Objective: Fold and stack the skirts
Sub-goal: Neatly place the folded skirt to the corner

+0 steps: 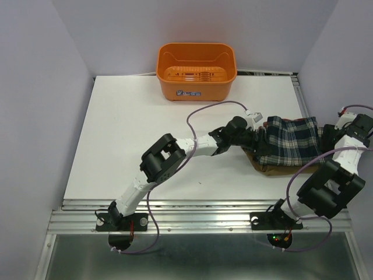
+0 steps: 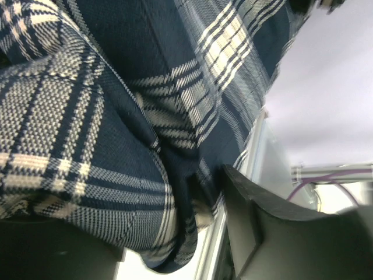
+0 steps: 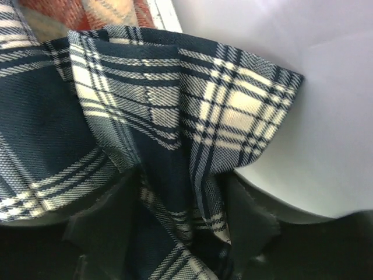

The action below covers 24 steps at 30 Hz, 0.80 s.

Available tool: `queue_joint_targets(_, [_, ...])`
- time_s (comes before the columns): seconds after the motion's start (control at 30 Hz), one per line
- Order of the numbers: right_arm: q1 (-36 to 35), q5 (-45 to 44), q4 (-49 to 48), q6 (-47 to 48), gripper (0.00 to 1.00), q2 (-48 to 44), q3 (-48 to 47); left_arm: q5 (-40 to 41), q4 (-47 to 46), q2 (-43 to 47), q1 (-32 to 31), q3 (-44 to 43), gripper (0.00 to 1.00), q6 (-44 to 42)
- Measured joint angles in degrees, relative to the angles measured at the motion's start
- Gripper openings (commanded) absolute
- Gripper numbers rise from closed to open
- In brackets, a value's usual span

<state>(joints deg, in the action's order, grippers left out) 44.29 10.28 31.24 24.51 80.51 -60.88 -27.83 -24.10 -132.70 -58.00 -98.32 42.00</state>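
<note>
Left arm point(image 1: 163, 160): runs from its base at the near edge diagonally across the table point(image 1: 134, 128) to the right side; judged to be reaching that far because all the cloth lies there.
Right arm point(image 1: 329, 186): folded back tight at the right edge; wrist turned inward toward the cloth.
Left gripper point(image 2: 175, 245): jaws opening around a bunched fold of the navy plaid skirt point(image 1: 289, 140) at its left edge; the wrist view shows cloth filling the gap between the fingers point(image 2: 274, 233).
Right gripper point(image 3: 180, 233): jaws opening on the same skirt at its right edge; pleats gathered between the two dark fingers point(image 3: 250, 221), with a loose corner fanning out beyond them.
Release, purpose: jaws opening at opposite edges, judged to let go of the cloth after folding or setting straight.
Navy plaid skirt, position: right side of the table, between the two grippers, spread fairly flat on top of the pile.
Tan skirt point(image 1: 274, 168): directly beneath the navy one; only its near edge shows.
Red plaid skirt point(image 3: 93, 10): a strip visible in the right wrist view beyond the navy cloth; it lies in the pile.
Stage: judged late; the navy skirt sits on the stack, though its fold looks unfinished.
Risk: uneven release could drag the layers beneath.
Orange basket point(image 1: 196, 70): far edge of the table, well apart from the cloth; nothing seen inside.
</note>
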Motion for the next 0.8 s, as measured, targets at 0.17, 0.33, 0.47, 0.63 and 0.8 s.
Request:
queue_joint_targets(0.17, [0.07,-0.74,-0.59,-0.15,0.98,-0.13,-0.26,0.68,2.45,4.26,1.03,4.0,0.99,-2.91])
queue_joint_targets(0.33, [0.04,0.37,1.27,0.02,1.0,-0.83,-4.17,2.93,5.14,14.47,3.5,11.37,0.99,-6.08])
queue_joint_targets(0.47, [0.07,5.14,4.81,1.11,1.0,-2.36,-9.07,4.55,7.17,25.49,6.47,17.14,0.99,-10.12])
queue_joint_targets(0.63, [0.07,14.93,11.02,2.05,1.0,-6.38,-15.58,7.04,10.08,37.38,10.21,22.84,0.98,-15.37])
queue_joint_targets(0.8, [-1.57,25.55,14.45,1.11,1.0,-9.01,-19.39,6.29,16.9,44.52,18.51,25.88,0.98,-20.65])
